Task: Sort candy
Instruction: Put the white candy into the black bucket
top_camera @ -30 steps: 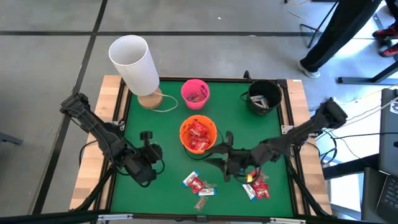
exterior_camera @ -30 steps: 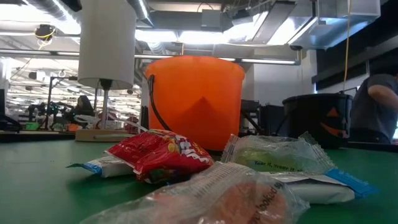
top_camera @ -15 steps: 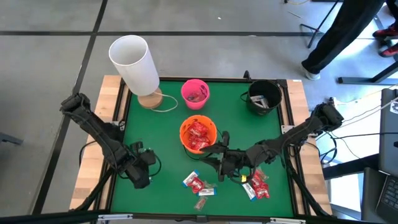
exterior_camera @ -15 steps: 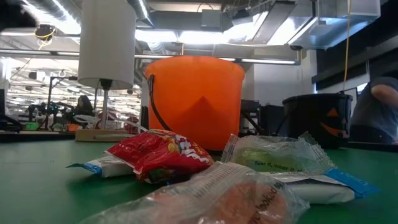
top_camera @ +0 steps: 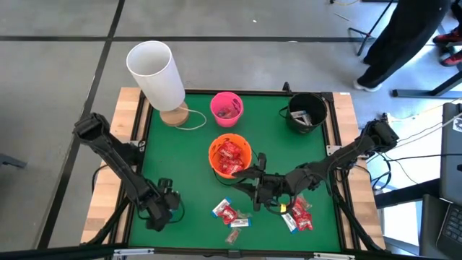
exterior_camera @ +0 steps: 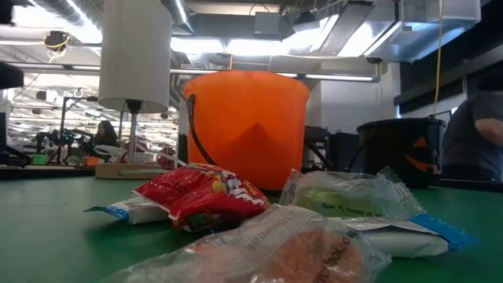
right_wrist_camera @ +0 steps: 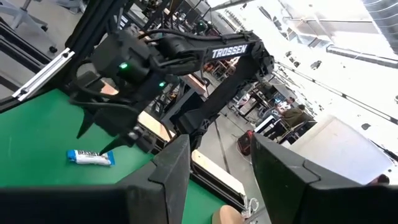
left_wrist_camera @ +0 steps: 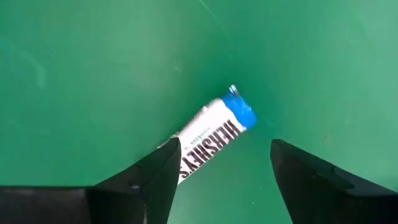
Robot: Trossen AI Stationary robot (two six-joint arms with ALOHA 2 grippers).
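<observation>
Green table [top_camera: 191,152] fills frame centre. White lamp [top_camera: 155,72] upper left; black bucket [top_camera: 306,110] upper right; pink bucket [top_camera: 226,107] top centre. Orange bucket [top_camera: 230,156] mid-frame, red candy [top_camera: 229,155] inside (more wrapped pieces loose at lower centre and lower right). Right gripper [top_camera: 244,189] hovers just below orange bucket, fingers spread. Left gripper [top_camera: 162,212] lower left, fingers spread over white-and-blue bar [left_wrist_camera: 214,135].

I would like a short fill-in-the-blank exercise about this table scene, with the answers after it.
1. The red candy is piled inside the ____ bucket.
2. The left gripper is open above a white bar with a ____ end.
3. The black bucket stands near the table's ____ far corner.

Missing words: orange; blue; right
</observation>
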